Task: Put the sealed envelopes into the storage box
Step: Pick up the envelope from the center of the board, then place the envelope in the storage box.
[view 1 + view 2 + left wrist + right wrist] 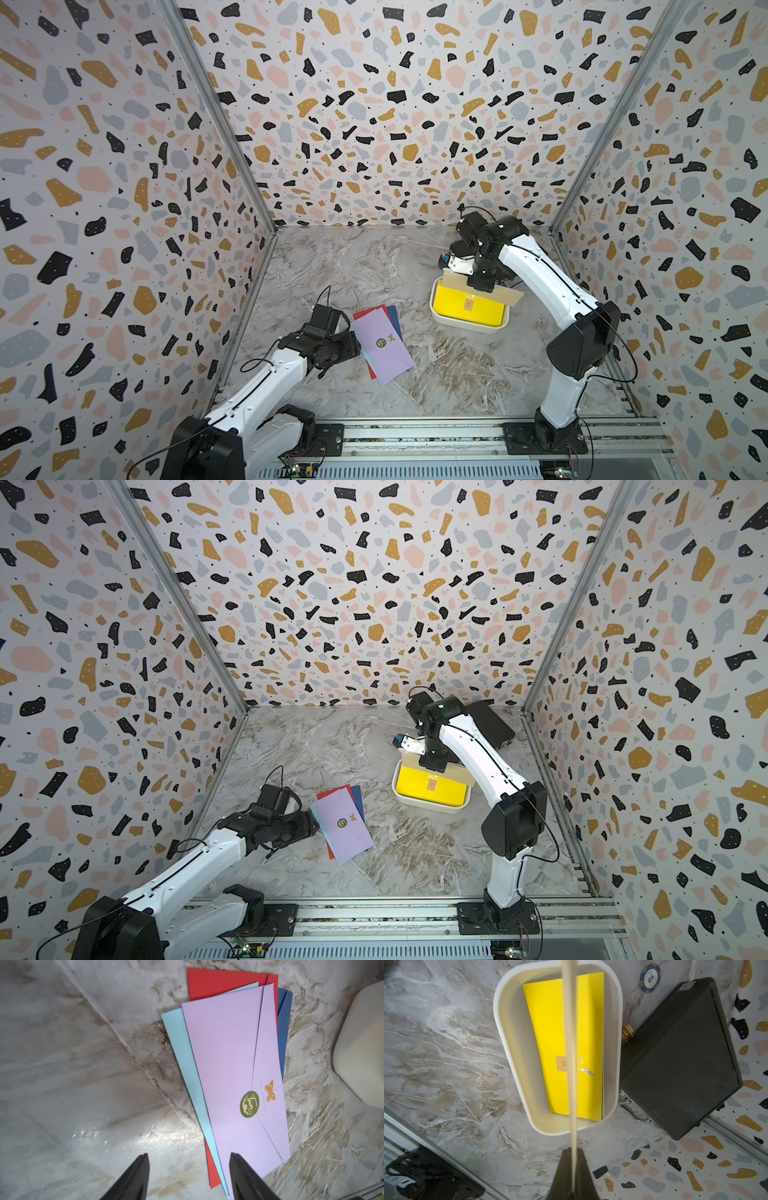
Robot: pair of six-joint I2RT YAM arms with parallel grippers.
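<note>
Tan envelope (570, 1043) clamped edge-on in right gripper (572, 1153), jaws pressed together on it, hanging over storage box (508, 1047) directly beneath claw. Yellow envelope (550, 1032) flat inside box, below held one. Remaining stack on table (83, 1064) just ahead of left gripper (188, 1154): lilac envelope (228, 1053) on top, round green seal (249, 1104) on flap; light blue envelope (180, 1043), red envelope (218, 982), navy envelope (283, 1032) fanned beneath. Left jaws apart, holding nothing; one finger over near end of lilac envelope, contact not determinable. Black case (675, 1053) just beside box, off to side of right claw; poker chip (650, 977) on table near both
</note>
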